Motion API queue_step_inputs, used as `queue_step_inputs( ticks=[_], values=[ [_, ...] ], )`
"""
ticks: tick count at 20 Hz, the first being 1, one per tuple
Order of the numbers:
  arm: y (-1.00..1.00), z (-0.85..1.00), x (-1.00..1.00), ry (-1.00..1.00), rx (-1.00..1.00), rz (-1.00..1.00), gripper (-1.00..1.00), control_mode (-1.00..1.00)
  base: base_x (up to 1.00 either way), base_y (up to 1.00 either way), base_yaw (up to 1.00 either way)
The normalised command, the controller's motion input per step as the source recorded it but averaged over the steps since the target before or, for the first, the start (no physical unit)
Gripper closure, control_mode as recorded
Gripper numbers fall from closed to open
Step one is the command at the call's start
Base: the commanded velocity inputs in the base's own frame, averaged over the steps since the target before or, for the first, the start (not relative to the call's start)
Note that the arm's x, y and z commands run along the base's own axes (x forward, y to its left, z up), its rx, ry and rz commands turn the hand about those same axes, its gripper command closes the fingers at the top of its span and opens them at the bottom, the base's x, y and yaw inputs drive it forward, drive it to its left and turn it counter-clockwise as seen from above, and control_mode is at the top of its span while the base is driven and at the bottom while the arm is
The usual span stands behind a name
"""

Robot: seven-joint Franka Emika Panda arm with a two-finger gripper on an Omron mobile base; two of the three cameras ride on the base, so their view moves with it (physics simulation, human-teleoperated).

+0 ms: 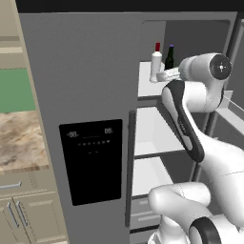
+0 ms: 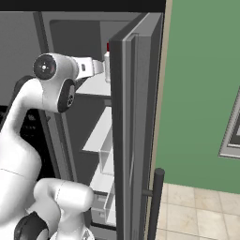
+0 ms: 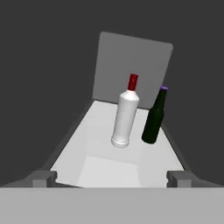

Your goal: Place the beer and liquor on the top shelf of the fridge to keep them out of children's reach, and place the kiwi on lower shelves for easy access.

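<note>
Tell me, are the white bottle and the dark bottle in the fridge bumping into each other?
Apart. In the hand view the liquor and the beer stand side by side on the top shelf, with a strip of white shelf between them.

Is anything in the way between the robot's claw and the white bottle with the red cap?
Nothing visible. The claw is open in front of the liquor, with bare top shelf between them. The beer stands off to one side.

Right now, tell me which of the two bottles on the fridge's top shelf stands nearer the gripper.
The pale red-capped liquor bottle; the dark purple-capped beer bottle stands beside it, slightly farther back.
</note>
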Motion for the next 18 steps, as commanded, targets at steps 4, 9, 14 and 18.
queue_step_inputs(
  ticks=[4, 9, 14, 18],
  values=[
    [0.02, 0.0, -0.94, 0.05, 0.0, -0.11, -1.0, -1.0, 0.0, 0.0, 0.0],
    [0.0, 0.0, -0.73, 0.04, 0.0, -0.05, -1.0, -1.0, 0.0, 0.0, 0.0],
    [0.0, -0.01, -0.68, 0.04, 0.0, 0.0, -1.0, -1.0, 0.0, 0.0, 0.0],
    [0.0, -0.02, -0.6, 0.04, 0.0, 0.0, -1.0, -1.0, 0.0, 0.0, 0.0]
  ],
)
